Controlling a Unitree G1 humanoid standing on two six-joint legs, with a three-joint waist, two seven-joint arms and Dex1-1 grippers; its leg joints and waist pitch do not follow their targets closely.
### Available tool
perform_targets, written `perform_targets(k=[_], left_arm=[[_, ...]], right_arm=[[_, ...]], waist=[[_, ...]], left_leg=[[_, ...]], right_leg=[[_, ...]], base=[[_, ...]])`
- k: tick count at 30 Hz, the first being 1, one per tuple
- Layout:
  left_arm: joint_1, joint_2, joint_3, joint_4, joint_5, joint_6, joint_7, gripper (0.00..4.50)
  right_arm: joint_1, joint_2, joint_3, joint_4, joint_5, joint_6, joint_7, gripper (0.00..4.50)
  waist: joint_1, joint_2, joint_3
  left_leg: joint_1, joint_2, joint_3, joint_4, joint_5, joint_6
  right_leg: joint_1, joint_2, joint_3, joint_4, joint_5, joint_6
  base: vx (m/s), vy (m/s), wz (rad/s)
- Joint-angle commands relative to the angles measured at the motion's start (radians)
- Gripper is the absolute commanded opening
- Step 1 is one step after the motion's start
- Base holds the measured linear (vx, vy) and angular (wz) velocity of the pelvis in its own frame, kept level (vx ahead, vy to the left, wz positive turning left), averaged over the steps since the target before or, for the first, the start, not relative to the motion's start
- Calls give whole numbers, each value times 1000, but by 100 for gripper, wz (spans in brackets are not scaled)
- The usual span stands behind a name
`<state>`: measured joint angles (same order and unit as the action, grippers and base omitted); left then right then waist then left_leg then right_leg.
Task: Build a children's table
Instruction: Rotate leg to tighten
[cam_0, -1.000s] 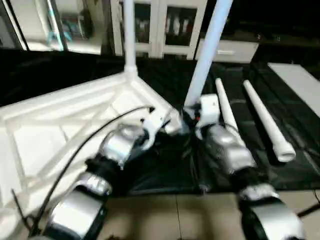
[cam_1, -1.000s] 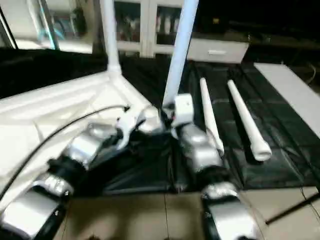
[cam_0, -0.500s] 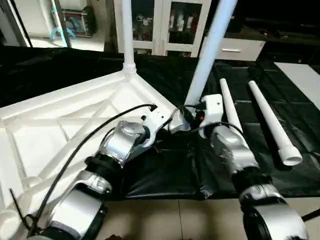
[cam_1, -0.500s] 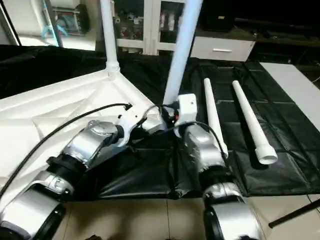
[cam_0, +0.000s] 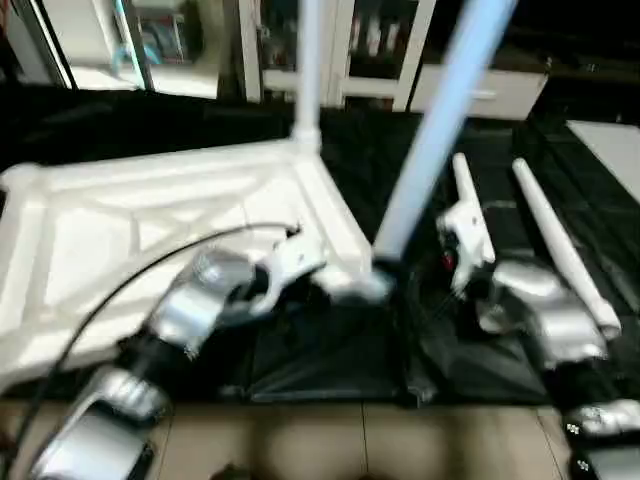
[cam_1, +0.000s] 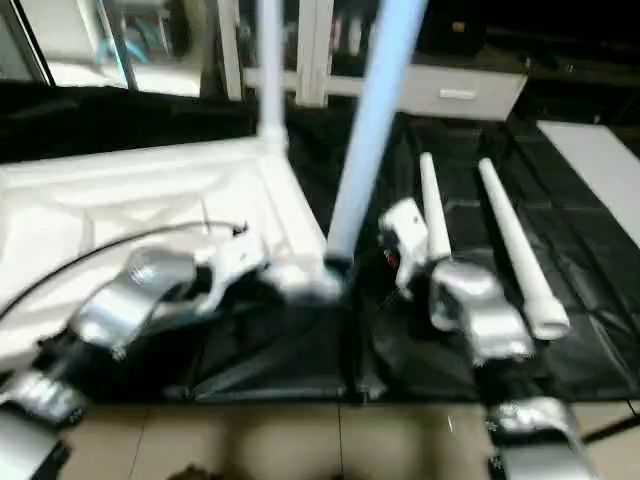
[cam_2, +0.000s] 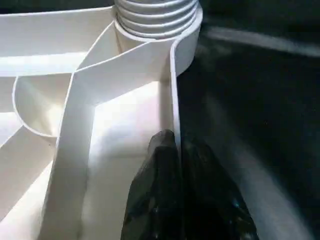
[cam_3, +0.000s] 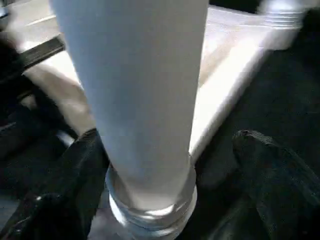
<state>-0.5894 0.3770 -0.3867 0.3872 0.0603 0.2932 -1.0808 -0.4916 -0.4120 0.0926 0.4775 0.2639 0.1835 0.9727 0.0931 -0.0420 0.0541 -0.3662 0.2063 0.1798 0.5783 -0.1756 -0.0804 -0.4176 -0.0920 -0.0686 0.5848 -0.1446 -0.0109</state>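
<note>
The white tabletop (cam_0: 150, 215) lies upside down on a black mat (cam_0: 330, 350), ribs up. One leg (cam_0: 308, 70) stands in its far corner socket. A second leg (cam_0: 440, 130) stands slightly tilted in the near right corner socket (cam_3: 150, 212). My left gripper (cam_2: 180, 145) is shut on the tabletop's thin rim (cam_2: 174, 100) just beside that socket. My right gripper (cam_3: 167, 135) is open around the second leg, with its fingers (cam_3: 265, 170) wide apart on either side. Two loose legs (cam_0: 465, 190) (cam_0: 560, 245) lie on the mat to the right.
A white cabinet with glass doors (cam_0: 370, 40) stands behind the mat. A flat white board (cam_0: 610, 150) lies at the far right. Tiled floor (cam_0: 330, 440) runs along the mat's near edge.
My right gripper has opened around the second leg. The left gripper keeps its hold on the rim. The head view has shifted.
</note>
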Motion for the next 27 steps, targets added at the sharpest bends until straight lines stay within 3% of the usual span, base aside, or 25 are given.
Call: perform_targets(k=[1,4,13,23,27], left_arm=[[30,25,-49,-59,-33,-31,-114,0],[35,42,-54,-70,-25,-27,-130,0],[36,75,-56,-72,-16,-36,-153,0],[35,77,-58,-68,-17,-35,-156,0],[32,77,-57,-61,-16,-37,-156,0]], right_arm=[[2,-43,15,-22,1,21,71,439],[7,-62,57,-27,-22,8,119,445],[-4,-74,117,-14,-59,-14,210,445],[-44,-55,133,75,-97,-51,213,445],[-49,-51,140,93,-104,-68,221,406]], waist=[[1,3,-67],[0,1,-65],[3,-3,-67],[3,-6,-69],[2,-4,-69]], left_leg=[[16,25,0,-68,-257,42],[18,25,1,-70,-275,26],[11,24,0,-65,-248,24],[10,23,-1,-63,-238,22],[10,23,0,-62,-238,25]], right_leg=[[52,-47,35,-56,-262,-209],[48,-46,37,-60,-300,-193],[49,-46,38,-50,-268,-199],[52,-46,38,-47,-257,-206],[52,-46,38,-46,-250,-211]], base=[[0,0,0],[0,0,0],[0,0,0],[0,0,0],[0,0,0]])
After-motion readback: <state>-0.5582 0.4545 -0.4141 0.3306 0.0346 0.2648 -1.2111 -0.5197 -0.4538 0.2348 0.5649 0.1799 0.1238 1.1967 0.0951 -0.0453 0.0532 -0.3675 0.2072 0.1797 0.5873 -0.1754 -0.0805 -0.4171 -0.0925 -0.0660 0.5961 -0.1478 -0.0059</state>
